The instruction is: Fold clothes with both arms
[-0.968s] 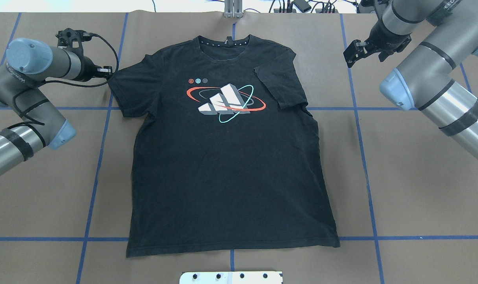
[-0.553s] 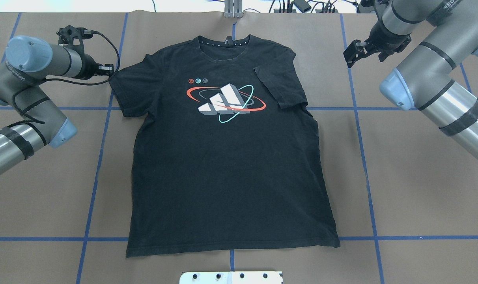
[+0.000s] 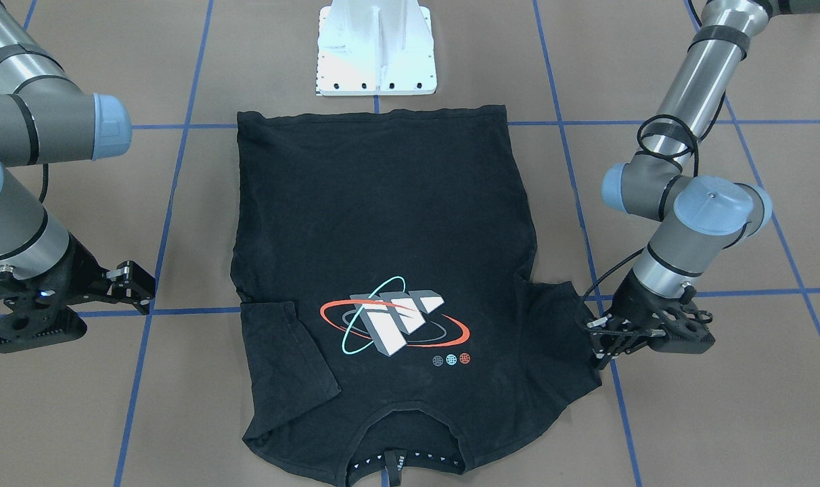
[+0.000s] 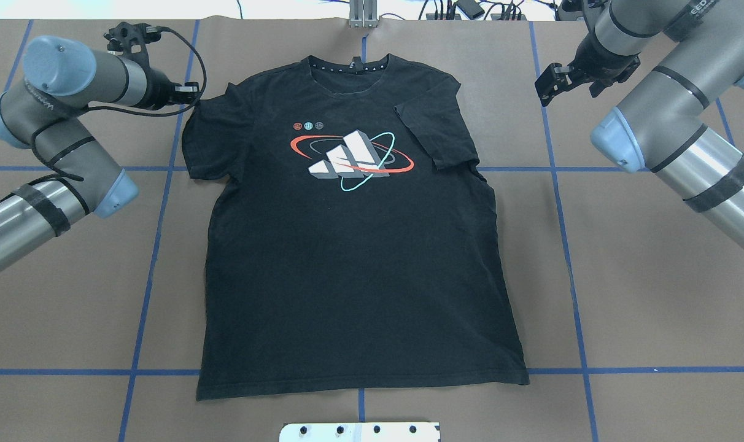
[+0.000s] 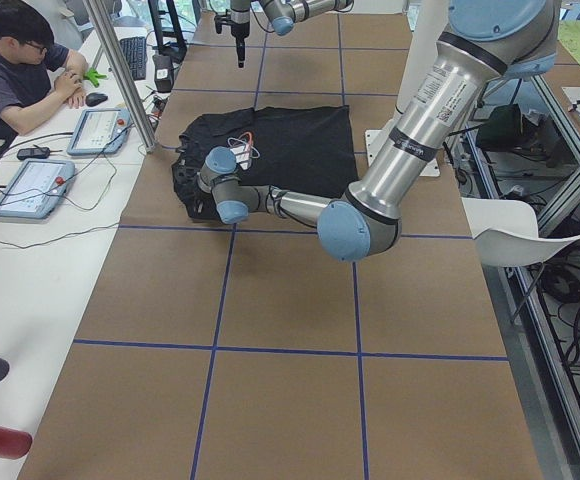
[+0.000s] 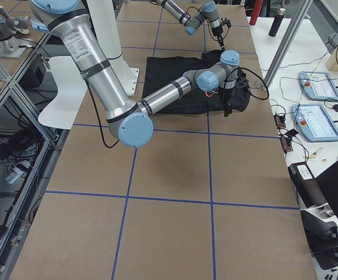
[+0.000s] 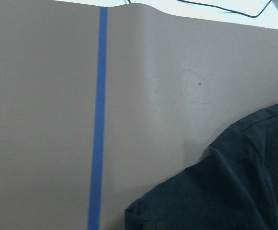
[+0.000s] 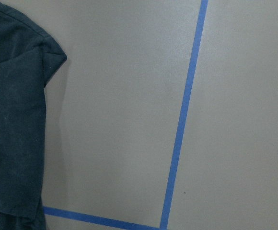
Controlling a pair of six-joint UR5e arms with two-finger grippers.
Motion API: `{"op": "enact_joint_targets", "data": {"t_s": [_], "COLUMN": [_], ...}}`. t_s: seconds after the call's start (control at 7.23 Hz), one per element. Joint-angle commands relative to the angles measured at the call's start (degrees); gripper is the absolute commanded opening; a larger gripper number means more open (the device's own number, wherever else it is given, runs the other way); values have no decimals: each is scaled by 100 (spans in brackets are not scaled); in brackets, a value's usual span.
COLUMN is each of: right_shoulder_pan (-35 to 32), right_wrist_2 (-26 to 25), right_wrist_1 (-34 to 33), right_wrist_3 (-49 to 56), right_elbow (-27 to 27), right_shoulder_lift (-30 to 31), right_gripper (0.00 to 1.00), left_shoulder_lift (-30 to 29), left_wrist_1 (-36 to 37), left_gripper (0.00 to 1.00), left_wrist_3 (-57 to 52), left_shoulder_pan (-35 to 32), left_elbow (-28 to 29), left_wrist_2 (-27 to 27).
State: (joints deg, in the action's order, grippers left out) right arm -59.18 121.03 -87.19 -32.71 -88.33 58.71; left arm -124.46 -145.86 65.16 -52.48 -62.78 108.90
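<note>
The black T-shirt [image 4: 347,258] lies flat with its orbit logo [image 4: 350,153] facing up and its collar at the far edge. The sleeve on the right arm's side [image 4: 436,129] is folded in over the body. My left gripper [image 4: 195,97] is shut on the edge of the other sleeve [image 4: 215,132], which bunches toward the chest; it also shows in the front-facing view [image 3: 596,341]. My right gripper [image 4: 545,83] is open and empty over bare table, apart from the shirt. The left wrist view shows shirt fabric [image 7: 235,191] below the camera.
The white pedestal base [image 3: 376,47] stands at the near edge, just behind the hem. Blue tape lines [image 4: 562,245] cross the brown table cover. A metal post [image 4: 363,12] and cables sit at the far edge. An operator [image 5: 20,70] sits beside the table with tablets.
My left gripper has moved right and toward the far edge, dragging the sleeve inward with it. The right arm has not moved.
</note>
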Motion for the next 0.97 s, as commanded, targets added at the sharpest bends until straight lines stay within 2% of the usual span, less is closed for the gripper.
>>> {"op": "enact_joint_targets", "data": {"t_s": [0.0, 0.28, 0.55, 0.69, 0.83], "right_shoulder_pan": [3, 3, 12, 12, 12], "right_wrist_2": [0, 0, -9, -9, -9], "right_wrist_1": [0, 0, 0, 0, 0], "right_wrist_3": [-7, -7, -7, -7, -7], "right_elbow": [0, 0, 0, 0, 0], "right_shoulder_lift": [0, 9, 9, 9, 9], "right_gripper": [99, 99, 99, 99, 99], "left_shoulder_lift": [-568, -1008, -1159, -1255, -1326], "left_wrist_1": [154, 416, 436, 436, 427], "left_gripper": [0, 0, 0, 0, 0], "left_wrist_3": [1151, 1884, 2289, 2334, 2352], "left_shoulder_pan": [297, 605, 782, 844, 931], "left_elbow": [55, 90, 265, 397, 433], "left_wrist_2": [-18, -70, -79, -184, -568]}}
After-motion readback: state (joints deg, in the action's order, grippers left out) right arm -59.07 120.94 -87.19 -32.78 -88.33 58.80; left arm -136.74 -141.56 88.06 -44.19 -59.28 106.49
